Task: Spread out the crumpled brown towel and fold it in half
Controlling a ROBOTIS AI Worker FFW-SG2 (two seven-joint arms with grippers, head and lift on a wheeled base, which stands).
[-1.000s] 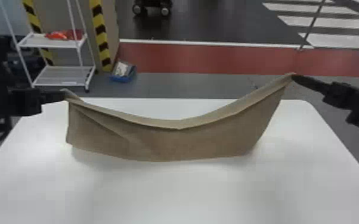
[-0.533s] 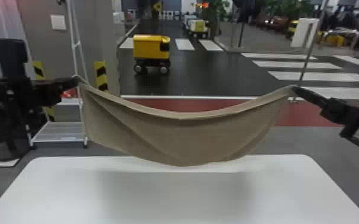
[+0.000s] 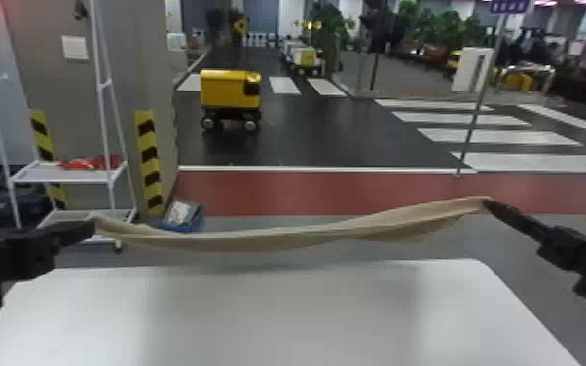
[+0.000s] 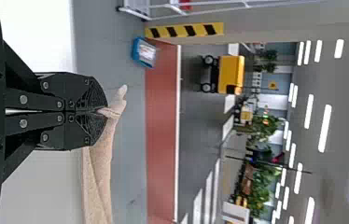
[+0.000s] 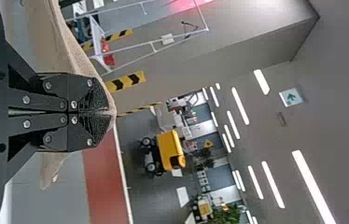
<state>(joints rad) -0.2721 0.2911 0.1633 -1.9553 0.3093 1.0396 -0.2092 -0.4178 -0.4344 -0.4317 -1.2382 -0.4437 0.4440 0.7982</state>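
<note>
White table (image 3: 282, 316) below | brown towel (image 3: 238, 242) aloft | left fingers (image 3: 75, 231), right fingers (image 3: 513, 217) clamped on it

The pinched bits of the brown towel (image 3: 238, 242) are hidden between the fingertips of the left gripper (image 3: 93, 225) and right gripper (image 3: 486, 202), and in both wrist views the frame's edge crops the cloth. In the head view, the side edges cut off both arms, the bottom edge takes the table's (image 3: 282, 316) near side, and the top edge crops the white rack (image 3: 68, 178). The red item (image 3: 95, 163) on its shelf is too blurred to identify.
</note>
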